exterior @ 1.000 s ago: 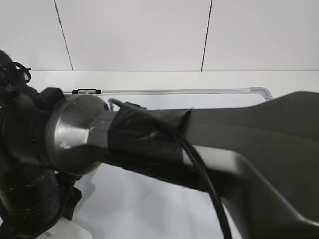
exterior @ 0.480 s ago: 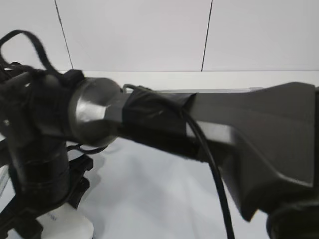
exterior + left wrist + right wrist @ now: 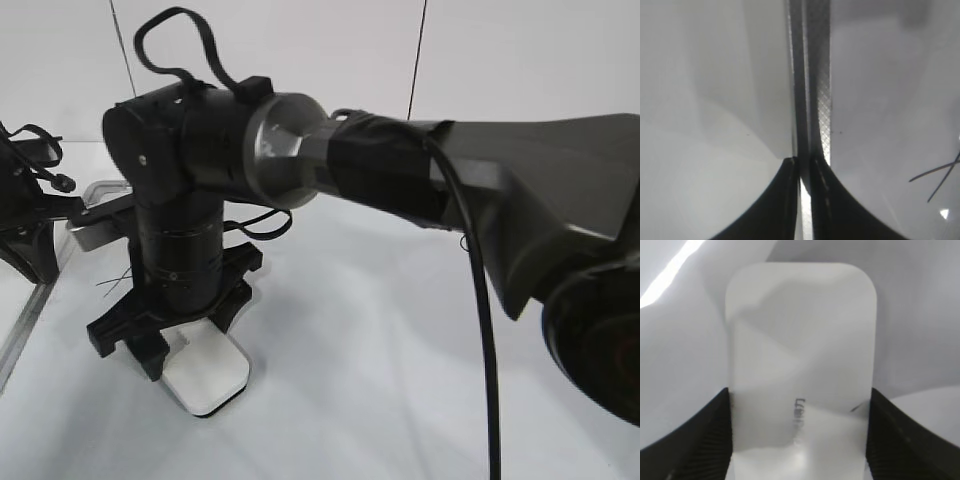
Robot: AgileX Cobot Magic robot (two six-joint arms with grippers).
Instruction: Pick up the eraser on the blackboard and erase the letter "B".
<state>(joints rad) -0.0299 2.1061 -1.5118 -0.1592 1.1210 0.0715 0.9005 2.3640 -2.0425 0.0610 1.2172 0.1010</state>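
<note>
Right tool (image 3: 185, 345) points straight down at about 8 o'clock in the exterior view, its dark fingers (image 3: 695, 440) straddling the eraser (image 3: 800, 370), one on each long side and touching its edges, so it is clamped on the eraser. Eraser (image 3: 208, 375) lies flat on the blackboard (image 3: 400, 350), white top with small grey lettering, thin dark base showing. Left tool (image 3: 805, 172) sits at the 9 o'clock edge of the exterior view (image 3: 30, 235), its two fingers pressed nearly together around the blackboard's silver frame strip (image 3: 812, 90), pinching it. Thin black marker strokes (image 3: 940, 175) show at 4 o'clock in the left wrist view; which letter, cannot tell.
</note>
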